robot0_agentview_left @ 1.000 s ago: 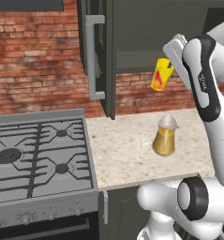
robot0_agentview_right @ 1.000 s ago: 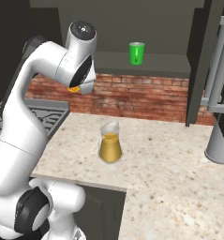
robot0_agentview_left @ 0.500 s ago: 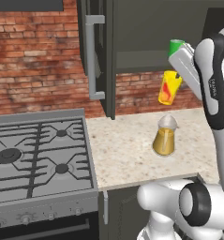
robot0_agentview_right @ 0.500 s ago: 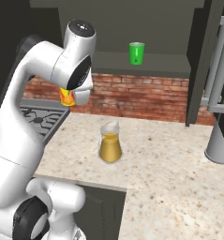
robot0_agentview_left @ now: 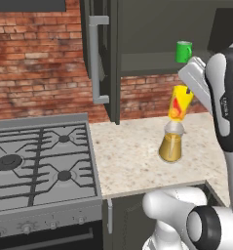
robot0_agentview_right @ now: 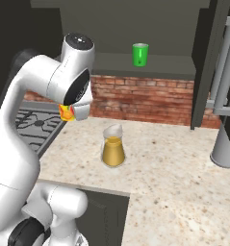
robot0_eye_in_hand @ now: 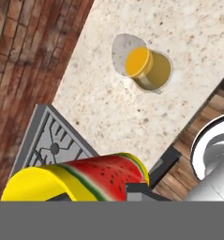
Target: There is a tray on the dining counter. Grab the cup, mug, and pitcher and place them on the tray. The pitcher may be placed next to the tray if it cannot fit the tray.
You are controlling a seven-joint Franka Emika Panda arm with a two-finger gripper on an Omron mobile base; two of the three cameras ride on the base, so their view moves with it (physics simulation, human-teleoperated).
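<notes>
The tool is clamped on the yellow cup, which has a watermelon pattern, and holds it tilted in the air above the pitcher. The pitcher stands upright on the speckled bench beside the stove. The green mug sits up on the cabinet shelf

The cup is yellow with a watermelon print: red flesh, dark seeds, green rind stripe. The pitcher is clear glass holding amber-orange liquid. The mug, on the dark grey shelf above the pitcher, is bright green. The counter under the pitcher is pale speckled beige. The wall behind the pitcher is red-brown brick. The stove beside the counter is grey with dark grates.
</notes>
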